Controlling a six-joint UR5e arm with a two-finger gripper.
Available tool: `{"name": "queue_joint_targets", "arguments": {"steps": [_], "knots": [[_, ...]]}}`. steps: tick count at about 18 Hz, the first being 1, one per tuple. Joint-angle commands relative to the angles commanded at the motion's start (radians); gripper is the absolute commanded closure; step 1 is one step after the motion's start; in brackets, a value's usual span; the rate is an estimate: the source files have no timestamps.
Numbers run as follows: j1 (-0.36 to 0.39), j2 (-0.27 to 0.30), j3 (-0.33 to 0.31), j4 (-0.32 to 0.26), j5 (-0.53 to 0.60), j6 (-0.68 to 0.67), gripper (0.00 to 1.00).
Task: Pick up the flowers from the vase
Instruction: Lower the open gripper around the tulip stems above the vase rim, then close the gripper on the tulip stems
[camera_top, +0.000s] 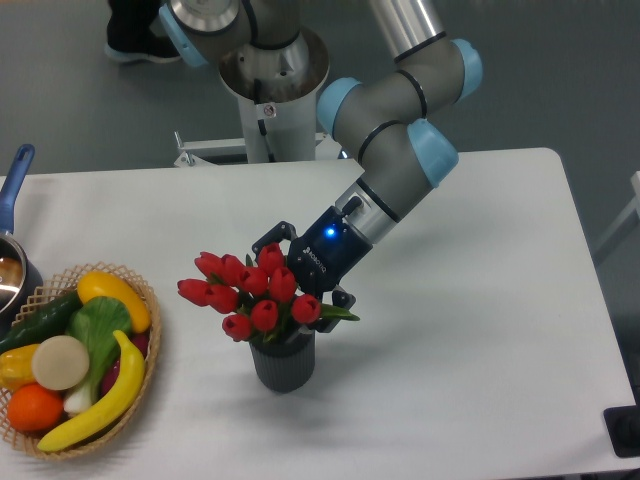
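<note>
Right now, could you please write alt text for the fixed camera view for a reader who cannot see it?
A robot arm's gripper reaches into a bunch of red tulips standing in a dark ribbed vase on a white table. A wicker basket of fruit and vegetables sits at the left.

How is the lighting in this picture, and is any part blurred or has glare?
Camera view: soft, even light; the vase throws only a faint shadow on the white table. The tulips and wicker basket look reasonably sharp. A small blue light glows on the tool, whose fingertips are hidden behind the buds. Mild shine on the arm's metal tube.
</note>
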Motion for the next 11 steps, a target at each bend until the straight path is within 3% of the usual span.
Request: {"name": "queue_joint_targets", "arguments": {"steps": [4, 11], "knots": [[0.003, 0.002, -0.003, 0.000, -0.002, 0.000, 0.38], [0.015, 0.005, -0.005, 0.000, -0.041, -0.003, 0.49]]}}
